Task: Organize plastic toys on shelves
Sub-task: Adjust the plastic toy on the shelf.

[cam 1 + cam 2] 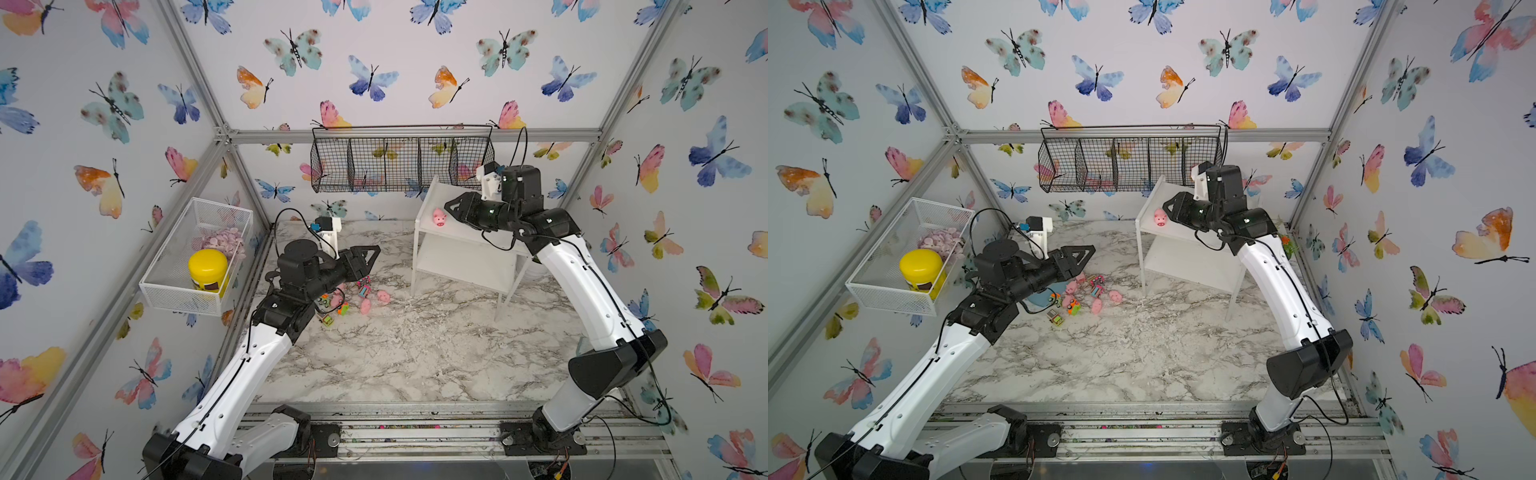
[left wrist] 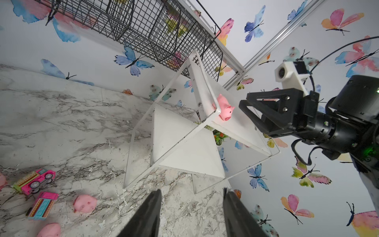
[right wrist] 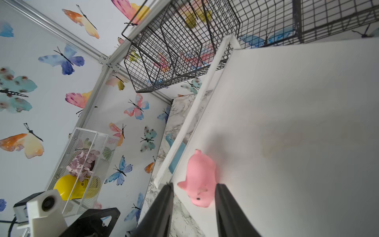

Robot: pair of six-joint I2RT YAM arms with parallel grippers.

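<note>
pink pig (image 3: 200, 180) on shelf (image 3: 287, 102) top; right wrist view shows right pincer (image 3: 194, 185) released beside it; left pincer (image 2: 191, 189) released.

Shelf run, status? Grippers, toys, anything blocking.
Left gripper open, empty. Right gripper open, jaws just short of one pig on the shelf's top board. Other pigs and trucks loose on tabletop by left arm. Wire basket hangs just above shelf's rear.

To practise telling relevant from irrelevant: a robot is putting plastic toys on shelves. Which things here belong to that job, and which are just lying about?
Belongs to the job: white shelf unit; pig on it; loose pigs; toy trucks.
Lying about: black wire basket; white mesh basket; yellow jar; pink flowers; blue dish.
</note>
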